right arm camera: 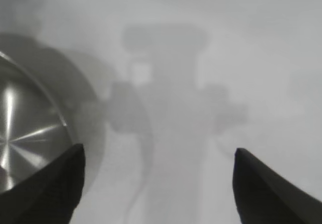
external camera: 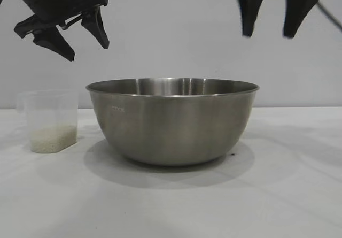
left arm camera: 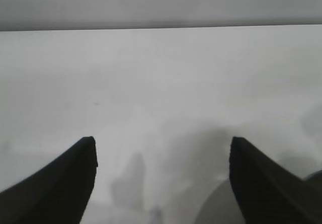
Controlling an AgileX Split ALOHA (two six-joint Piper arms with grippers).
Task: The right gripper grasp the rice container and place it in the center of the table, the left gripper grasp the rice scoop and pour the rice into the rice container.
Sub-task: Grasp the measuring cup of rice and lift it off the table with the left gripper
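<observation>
- From the outside camera, you see the big round shiny steel rice container (external camera: 172, 121) standing upright on the flat white table (external camera: 288, 195), about in the middle.
- Nothing touches the bowl. You can see faint letters on its side.
- Just beside the bowl, on the left arm's side, you see the rice scoop (external camera: 51, 120), a small frosted see-through plastic cup. It stands upright on the table, apart from the bowl.
- The rice (external camera: 52, 138), a small heap of fine white grains, lies in the bottom of that cup.
- Your left gripper (external camera: 85, 40), a black claw with two pointed fingers, hangs in the air above the cup, well apart from it. It is tilted, its fingers are spread wide, and it holds nothing.
- Your right gripper (external camera: 270, 32), the other black claw, hangs high above the bowl's rim on the right arm's side. Its two fingers point straight down, spread apart, with nothing between them.
- From the left wrist camera, you see the left gripper (left arm camera: 162, 156) with its two dark fingertips far apart and only bare white table (left arm camera: 161, 83) between them.
- From the right wrist camera, you see the right gripper (right arm camera: 158, 166) with its fingertips wide apart too. Between them lies white table (right arm camera: 271, 58) with the arm's own grey shadow on it.
- The steel bowl (right arm camera: 30, 128) shows at the edge of this view, off to one side of the fingers and not between them.
</observation>
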